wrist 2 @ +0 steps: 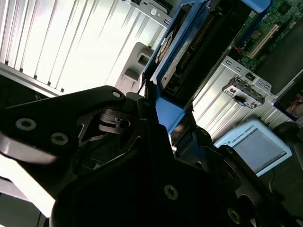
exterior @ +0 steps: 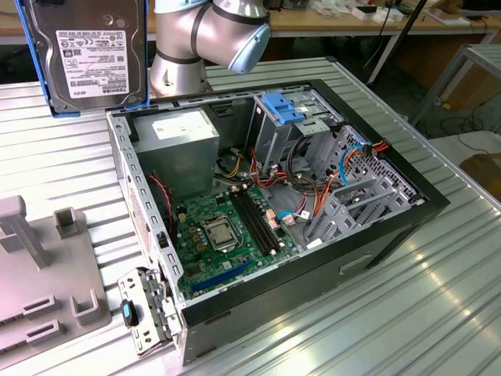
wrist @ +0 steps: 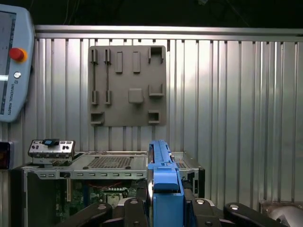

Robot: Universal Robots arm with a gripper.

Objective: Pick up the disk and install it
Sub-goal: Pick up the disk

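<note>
your gripper is clenched on the disk, held upright in open air above the bench, its lower edge clear of the open case's corner toward the exterior view's left.

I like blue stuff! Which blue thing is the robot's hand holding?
The disk with the blue frame, clamped in the hand and held up in the air. The blue latch just sits atop the drive cage.

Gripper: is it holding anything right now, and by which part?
Yes, the gripper holds the disk by one end of its blue carrier, clamped across its thickness.
</note>
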